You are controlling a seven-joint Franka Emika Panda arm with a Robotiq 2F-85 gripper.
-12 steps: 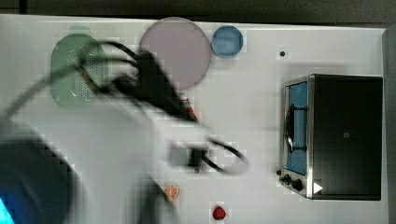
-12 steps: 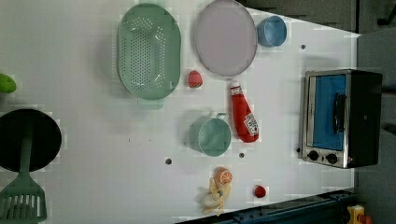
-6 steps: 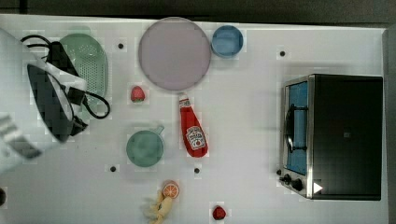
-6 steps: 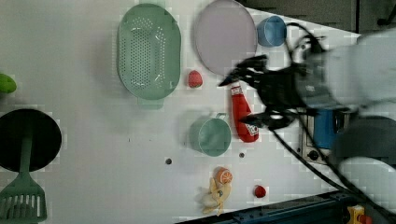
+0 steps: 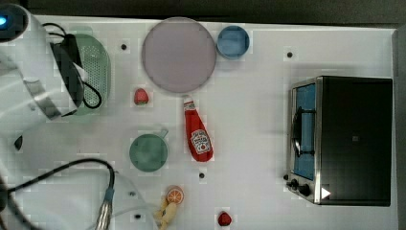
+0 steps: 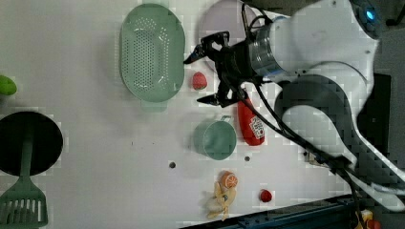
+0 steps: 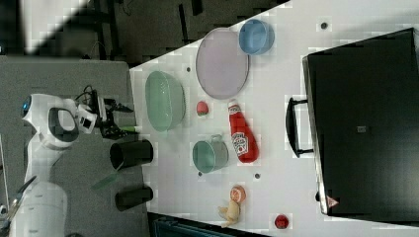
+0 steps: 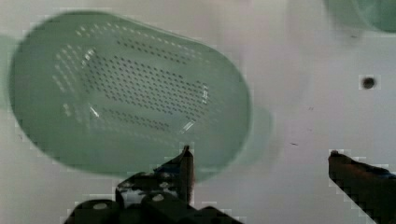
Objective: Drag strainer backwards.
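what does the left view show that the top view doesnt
Left view alone: the black pan, the green spatula, and a green object at its left edge.
Top view alone: the blue bowl and the toaster oven.
Both: strainer, mug, ketchup bottle, strawberry, gripper.

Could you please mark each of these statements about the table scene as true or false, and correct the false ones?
1. The jaws of the gripper stand wide open. True.
2. The strainer holds a strawberry. False: its bowl is empty; the strawberry lies on the table beside it.
3. The ketchup bottle lies on its side. True.
4. The green mug sits on the lilac plate. False: it stands on the bare table, apart from the plate.
5. The blue bowl is next to the lilac plate. True.
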